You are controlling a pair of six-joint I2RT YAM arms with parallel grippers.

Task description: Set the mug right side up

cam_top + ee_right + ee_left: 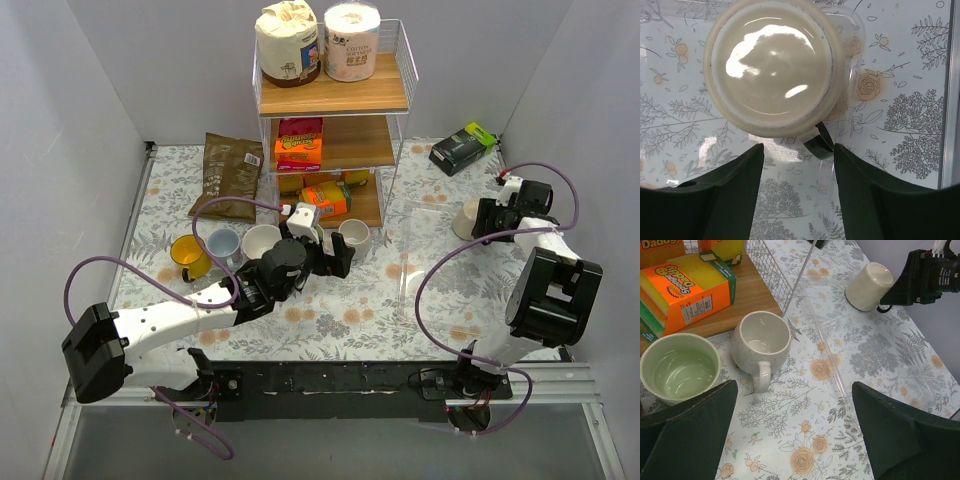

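Observation:
A cream mug point(772, 65) stands upside down on a clear plastic tray at the table's right side, its flat base facing up. It also shows in the top view point(466, 218) and in the left wrist view point(869, 286). My right gripper point(797, 200) is partly open and closing, its fingers at the mug, about to grip it; it shows in the top view point(484, 217). A dark part, perhaps the handle point(818, 144), sticks out under the mug's rim. My left gripper point(795, 435) is open and empty over the table's middle point(340, 255).
A speckled white mug point(761, 342) and a pale green bowl point(680, 367) stand upright by the wire shelf rack point(335, 95). A yellow mug point(189, 256), a brown bag point(230, 175) and a black pack point(462, 148) lie around. The clear tray's edge point(832, 365) crosses the cloth.

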